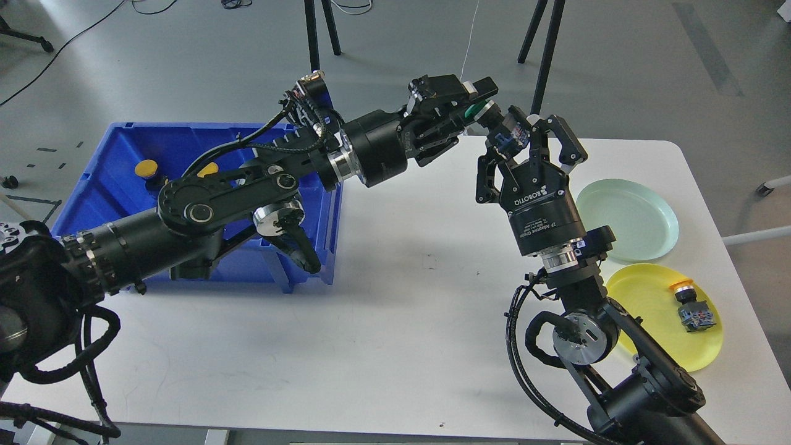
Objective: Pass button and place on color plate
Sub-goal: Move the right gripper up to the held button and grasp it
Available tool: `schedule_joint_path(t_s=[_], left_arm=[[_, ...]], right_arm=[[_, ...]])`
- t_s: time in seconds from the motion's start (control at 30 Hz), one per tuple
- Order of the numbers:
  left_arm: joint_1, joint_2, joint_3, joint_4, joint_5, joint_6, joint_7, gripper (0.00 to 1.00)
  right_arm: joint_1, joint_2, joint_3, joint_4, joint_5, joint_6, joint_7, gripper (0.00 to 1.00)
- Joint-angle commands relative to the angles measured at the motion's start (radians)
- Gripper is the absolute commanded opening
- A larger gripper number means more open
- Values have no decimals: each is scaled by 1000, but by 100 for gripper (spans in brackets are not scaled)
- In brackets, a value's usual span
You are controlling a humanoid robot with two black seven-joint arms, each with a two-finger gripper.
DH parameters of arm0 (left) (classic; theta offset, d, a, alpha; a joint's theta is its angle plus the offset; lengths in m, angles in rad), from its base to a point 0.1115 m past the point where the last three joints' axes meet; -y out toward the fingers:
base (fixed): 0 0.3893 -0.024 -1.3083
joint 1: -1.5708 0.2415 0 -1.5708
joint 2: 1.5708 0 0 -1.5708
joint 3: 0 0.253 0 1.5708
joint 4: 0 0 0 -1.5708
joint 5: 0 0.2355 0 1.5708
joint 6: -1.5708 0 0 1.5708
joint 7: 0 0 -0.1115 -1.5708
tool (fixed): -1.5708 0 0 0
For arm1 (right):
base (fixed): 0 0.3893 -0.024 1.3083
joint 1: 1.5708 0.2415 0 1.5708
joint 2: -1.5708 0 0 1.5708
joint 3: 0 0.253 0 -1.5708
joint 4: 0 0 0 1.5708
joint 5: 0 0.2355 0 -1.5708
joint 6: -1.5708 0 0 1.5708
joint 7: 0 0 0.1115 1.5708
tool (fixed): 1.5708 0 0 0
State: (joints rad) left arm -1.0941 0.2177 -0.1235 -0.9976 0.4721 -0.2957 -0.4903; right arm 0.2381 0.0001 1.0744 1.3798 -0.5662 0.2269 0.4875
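Note:
My left gripper (pixel 474 102) is shut on a green-capped button (pixel 477 112) and holds it in the air above the table's far edge, with its dark rear block pointing right. My right gripper (pixel 516 137) reaches up from below with its fingers (pixel 536 139) on either side of that rear block. I cannot tell whether they touch it. A pale green plate (pixel 627 219) and a yellow plate (pixel 649 303) lie at the right of the white table (pixel 395 309).
An orange-capped button (pixel 692 306) lies on the yellow plate. A blue bin (pixel 117 154) at the left holds yellow-capped buttons (pixel 146 167), partly hidden behind my left arm. Tripod legs (pixel 544 55) stand behind the table.

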Motion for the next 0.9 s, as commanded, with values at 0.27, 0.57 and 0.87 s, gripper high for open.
schedule_joint_path(t_s=[0.27,0.57,0.87], left_arm=[[0,0,4,-1,0,3,2,12],[2,0,4,-3,0,3,2,12],[2,2,4,-1,0,3,2,12]], right_arm=[[-6,0,13,-1,5,-9,1,50],[-16,0,13,4,9,0,1,77],[-53,0,4,41,8,2,1,74]])
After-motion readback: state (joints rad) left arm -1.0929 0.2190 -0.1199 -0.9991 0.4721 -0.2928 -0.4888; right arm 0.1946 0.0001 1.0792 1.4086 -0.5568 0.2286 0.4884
